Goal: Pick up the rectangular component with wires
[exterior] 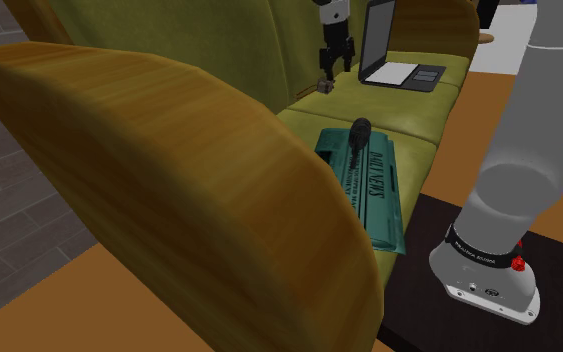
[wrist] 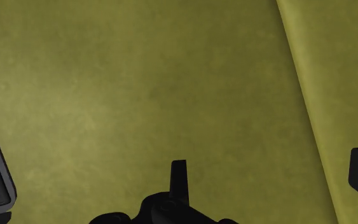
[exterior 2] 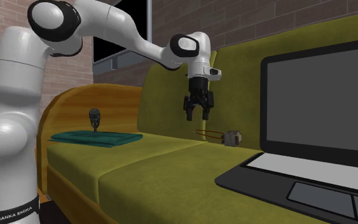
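Second exterior view: arm base (exterior 2: 4, 175) reads "FRANKA EMIKA"; hand (exterior 2: 198, 117) near component (exterior 2: 234, 137).

Shoulder view looks over the sofa armrest (exterior: 169, 150) along the seat (exterior: 419, 122); second exterior view faces back from beside the laptop (exterior 2: 317, 114); wrist view looks closely down on the seat.

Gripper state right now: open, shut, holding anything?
Gripper: open, fingers apart, holding nothing; the rectangular component with wires lies apart from it on the sofa.
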Robot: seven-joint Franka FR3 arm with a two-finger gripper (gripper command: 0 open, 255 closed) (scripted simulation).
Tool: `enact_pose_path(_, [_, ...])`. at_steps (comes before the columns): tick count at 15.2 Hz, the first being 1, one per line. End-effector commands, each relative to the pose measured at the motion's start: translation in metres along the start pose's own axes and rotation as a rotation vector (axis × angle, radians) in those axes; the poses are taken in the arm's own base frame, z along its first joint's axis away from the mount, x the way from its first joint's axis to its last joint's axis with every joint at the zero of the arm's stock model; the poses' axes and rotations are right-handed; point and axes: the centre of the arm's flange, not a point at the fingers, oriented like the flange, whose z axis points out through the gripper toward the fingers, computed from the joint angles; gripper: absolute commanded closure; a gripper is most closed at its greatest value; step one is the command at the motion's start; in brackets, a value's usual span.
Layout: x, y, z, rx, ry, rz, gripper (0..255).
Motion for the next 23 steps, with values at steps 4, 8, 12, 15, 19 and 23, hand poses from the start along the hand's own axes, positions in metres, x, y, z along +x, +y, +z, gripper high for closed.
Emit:
enact_pose_path(4, [0.053,0.041,0.012,0.006,-0.011,0.015,0])
enact_pose_path(8, [0.096,0.073,0.023,0.012,-0.02,0.027,0])
enact_pose_path(12, [0.099,0.073,0.039,0.012,-0.02,0.028,0])
enact_pose_path(15, [0.101,0.071,0.055,0.012,-0.02,0.028,0])
enact_pose_path(19, [0.102,0.071,0.063,0.012,-0.02,0.028,255])
enact_pose_path(23, [0.102,0.071,0.063,0.012,-0.02,0.028,255])
